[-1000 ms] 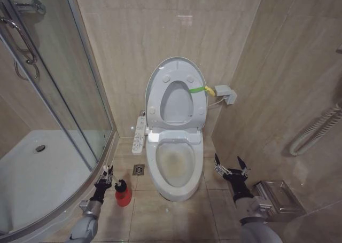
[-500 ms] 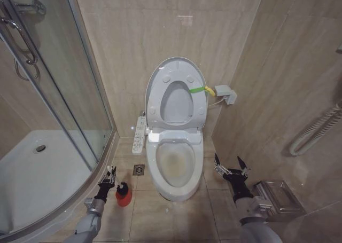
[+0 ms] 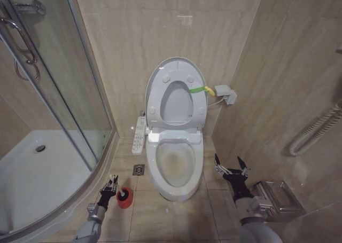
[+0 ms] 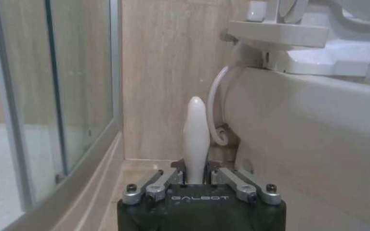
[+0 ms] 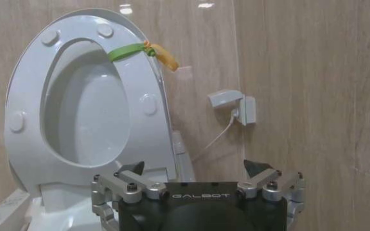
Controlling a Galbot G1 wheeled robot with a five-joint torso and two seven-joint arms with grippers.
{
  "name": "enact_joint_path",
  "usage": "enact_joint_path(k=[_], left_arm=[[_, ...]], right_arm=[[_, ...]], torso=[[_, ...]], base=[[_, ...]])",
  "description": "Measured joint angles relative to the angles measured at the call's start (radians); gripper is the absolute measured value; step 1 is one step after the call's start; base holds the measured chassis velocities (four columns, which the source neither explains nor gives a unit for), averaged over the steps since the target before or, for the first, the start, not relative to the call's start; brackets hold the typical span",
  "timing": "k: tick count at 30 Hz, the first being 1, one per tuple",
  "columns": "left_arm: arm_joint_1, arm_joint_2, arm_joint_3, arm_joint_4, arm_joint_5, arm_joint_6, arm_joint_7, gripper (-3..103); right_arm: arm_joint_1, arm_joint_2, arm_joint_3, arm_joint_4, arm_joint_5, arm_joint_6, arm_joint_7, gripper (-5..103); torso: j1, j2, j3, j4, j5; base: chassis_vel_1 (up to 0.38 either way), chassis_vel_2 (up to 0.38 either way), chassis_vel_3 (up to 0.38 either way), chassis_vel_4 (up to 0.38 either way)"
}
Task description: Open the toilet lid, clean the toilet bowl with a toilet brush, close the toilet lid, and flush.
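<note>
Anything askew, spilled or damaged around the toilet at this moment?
Nothing spilled or broken. The toilet lid stands upright with its green-yellow strap looped at one edge. The left gripper is at the toilet brush handle in the red cup. The right gripper hovers open beside the toilet bowl.

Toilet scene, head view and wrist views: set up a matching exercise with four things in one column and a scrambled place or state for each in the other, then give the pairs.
Things:
1. toilet lid
2. toilet brush
3. right gripper
4. red cup

Places or states:
A. on the floor tiles left of the bowl
B. raised upright against the wall
C. jaws spread, holding nothing, right of the bowl
D. pale handle between the left gripper's jaws

Pairs: 1-B, 2-D, 3-C, 4-A
</note>
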Motion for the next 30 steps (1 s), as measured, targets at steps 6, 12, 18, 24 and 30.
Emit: enact_joint_path(k=[6,12,18,24,30], left_arm=[[-0.013,-0.003,-0.011,0.042,0.033,0.000,-0.008,19],[-0.007,-0.005,-0.011,0.021,0.037,0.010,-0.044,19],[0.033,-0.003,0.000,-0.061,0.037,0.063,-0.113,19],[0.054,-0.003,0.000,-0.111,0.036,0.065,-0.133,29],[0.073,0.000,-0.002,-0.148,0.036,0.064,-0.147,56]], right_arm=[[0.000,0.000,0.000,0.000,0.000,0.000,0.000,100],[0.000,0.000,0.000,0.000,0.000,0.000,0.000,100],[-0.001,0.000,0.000,0.000,0.000,0.000,0.000,100],[0.000,0.000,0.000,0.000,0.000,0.000,0.000,100],[0.000,0.000,0.000,0.000,0.000,0.000,0.000,100]], torso=[[0.000,0.000,0.000,-0.0001,0.0002],[0.000,0.000,0.000,0.0000,-0.0004],[0.000,0.000,0.001,0.0012,-0.0025],[0.000,0.000,0.001,0.0001,-0.0014],[0.000,0.000,0.000,0.0002,-0.0009]], base=[[0.000,0.000,0.000,0.000],[0.000,0.000,0.000,0.000],[0.000,0.000,0.000,0.000],[0.000,0.000,0.000,0.000],[0.000,0.000,0.000,0.000]])
